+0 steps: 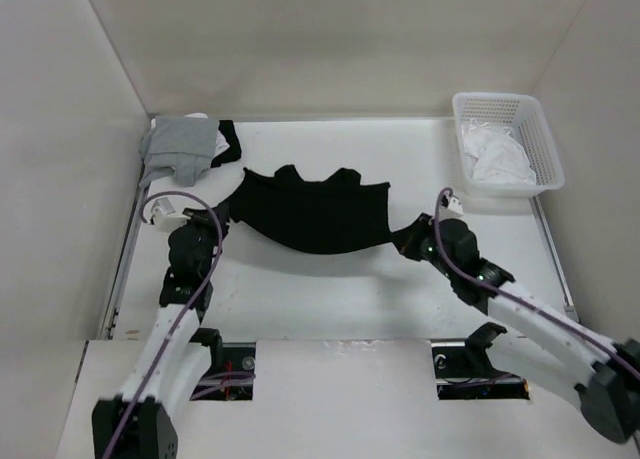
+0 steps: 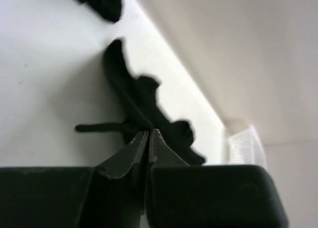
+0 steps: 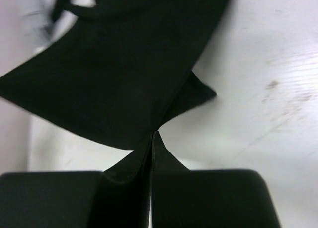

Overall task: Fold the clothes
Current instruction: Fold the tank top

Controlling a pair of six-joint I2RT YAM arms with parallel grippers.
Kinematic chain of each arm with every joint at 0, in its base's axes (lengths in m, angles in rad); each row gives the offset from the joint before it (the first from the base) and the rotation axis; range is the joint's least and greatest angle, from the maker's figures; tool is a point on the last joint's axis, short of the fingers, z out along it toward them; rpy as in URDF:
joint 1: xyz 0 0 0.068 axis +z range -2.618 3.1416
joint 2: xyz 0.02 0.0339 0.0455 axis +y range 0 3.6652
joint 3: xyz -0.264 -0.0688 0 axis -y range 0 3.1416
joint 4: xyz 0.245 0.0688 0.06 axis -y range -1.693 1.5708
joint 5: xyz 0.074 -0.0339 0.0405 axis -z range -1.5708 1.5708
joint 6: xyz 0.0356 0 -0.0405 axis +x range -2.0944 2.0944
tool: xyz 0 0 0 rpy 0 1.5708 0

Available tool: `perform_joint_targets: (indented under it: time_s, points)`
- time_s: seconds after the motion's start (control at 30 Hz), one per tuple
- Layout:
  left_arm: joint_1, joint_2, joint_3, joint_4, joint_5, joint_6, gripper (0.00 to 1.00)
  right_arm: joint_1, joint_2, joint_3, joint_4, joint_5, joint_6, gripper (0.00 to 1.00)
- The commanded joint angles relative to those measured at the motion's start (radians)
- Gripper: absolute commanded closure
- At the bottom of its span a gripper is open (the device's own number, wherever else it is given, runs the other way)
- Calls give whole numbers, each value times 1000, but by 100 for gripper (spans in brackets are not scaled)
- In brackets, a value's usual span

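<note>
Jaws pressed together on both sides, each with black fabric pinched between the tips. My left end effector (image 2: 149, 134) is clamped on the left corner of the black garment (image 2: 144, 96); in my left wrist view the cloth bunches right at the tips and a thin strand of it runs off to the left. My right end effector (image 3: 153, 134) is clamped on the right corner, and the fabric (image 3: 114, 69) fans out from the pinch into a wide sheet, with a small pointed flap sticking out to the right.

From the top view, the garment (image 1: 315, 214) is strung between my left end effector (image 1: 224, 215) and my right end effector (image 1: 410, 237) over the middle of the desk (image 1: 330, 299). Its near edge sags in a curve between the two grips, with a shadow on the desk under it. The far edge is scalloped, points toward the back wall. Cannot tell whether the far part touches the desk.

Further out, a light grey garment (image 1: 185, 149) sits crumpled in the far left corner, with a dark strip (image 1: 229, 144) just beside it on the right; cannot tell what that is. A white basket (image 1: 540, 144) stands at the far right, well apart from the black garment, with a white cloth (image 1: 495, 161) inside.
</note>
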Motion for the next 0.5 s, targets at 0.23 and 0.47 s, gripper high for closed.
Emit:
perform_joint_targets:
  time_s: [0.23,0.47]
  points:
    - [-87,-447,446,-478,-24,116,100,413,-543,396,-651,427,-56,100]
    - [-119,-467,574,-562,-28,113,100,762,-475,613,-755,741,-87,100]
